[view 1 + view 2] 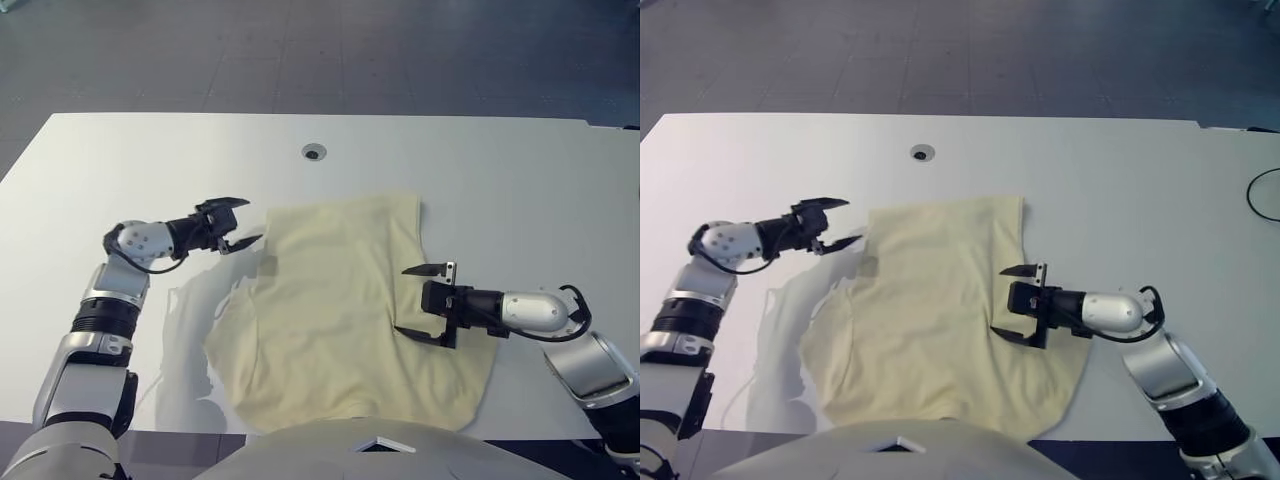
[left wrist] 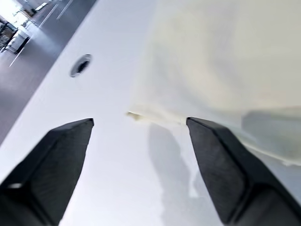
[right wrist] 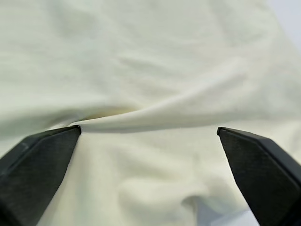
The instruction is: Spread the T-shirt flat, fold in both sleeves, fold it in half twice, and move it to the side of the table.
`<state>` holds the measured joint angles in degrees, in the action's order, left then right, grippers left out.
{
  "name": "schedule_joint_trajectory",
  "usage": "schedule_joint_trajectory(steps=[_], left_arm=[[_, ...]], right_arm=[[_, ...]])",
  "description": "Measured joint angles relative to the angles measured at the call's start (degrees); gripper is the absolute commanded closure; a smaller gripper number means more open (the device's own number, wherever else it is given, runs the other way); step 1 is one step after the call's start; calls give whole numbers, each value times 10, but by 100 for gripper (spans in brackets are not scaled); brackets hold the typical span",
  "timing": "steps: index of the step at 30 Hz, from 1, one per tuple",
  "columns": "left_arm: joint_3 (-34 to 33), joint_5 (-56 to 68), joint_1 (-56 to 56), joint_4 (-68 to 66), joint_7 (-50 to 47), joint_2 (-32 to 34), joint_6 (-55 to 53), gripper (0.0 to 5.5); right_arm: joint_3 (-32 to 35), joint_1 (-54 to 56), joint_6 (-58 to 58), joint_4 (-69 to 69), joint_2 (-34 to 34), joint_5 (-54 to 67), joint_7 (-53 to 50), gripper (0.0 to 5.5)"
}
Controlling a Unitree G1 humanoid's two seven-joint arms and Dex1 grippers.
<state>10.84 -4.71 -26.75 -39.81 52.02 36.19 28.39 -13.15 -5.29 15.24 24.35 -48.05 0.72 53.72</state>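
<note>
Beneath right pincer (image 1: 402, 300), pale T-shirt (image 1: 320, 330)

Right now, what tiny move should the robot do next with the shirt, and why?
Probably nudge the left tool forward onto the nearest corner of the shirt and pinch it. That tool is open, the corner lies just ahead of it, and the shirt is nearly flat on that side. The right tool hangs open over a raised fold.

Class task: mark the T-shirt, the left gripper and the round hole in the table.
T-shirt (image 1: 330, 320): left eye view, middle of the cloth.
left gripper (image 1: 252, 220): left eye view, midway between its open fingertips.
round hole (image 1: 314, 152): left eye view, its dark centre.
</note>
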Motion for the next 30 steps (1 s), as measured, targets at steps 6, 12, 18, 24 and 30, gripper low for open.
schedule_joint_trajectory(steps=[6, 12, 18, 24, 30], left_arm=[[25, -54, -75, -144, -53, -26, 101, 18], [44, -84, -118, -220, -89, -44, 152, 12], [60, -116, -143, -266, -153, -48, 167, 12], [83, -156, -171, -297, -239, -73, 152, 12], [86, -159, -185, -324, -299, -121, 133, 12]], right_arm=[[0, -6, 6, 12, -1, -1, 1, 10], [0, -8, 5, 11, -1, -6, 1, 10], [0, -8, 1, 9, -1, -9, 0, 10], [-1, -6, -4, 6, -1, -10, 1, 10], [-1, -7, -7, 5, -1, -10, -1, 10]])
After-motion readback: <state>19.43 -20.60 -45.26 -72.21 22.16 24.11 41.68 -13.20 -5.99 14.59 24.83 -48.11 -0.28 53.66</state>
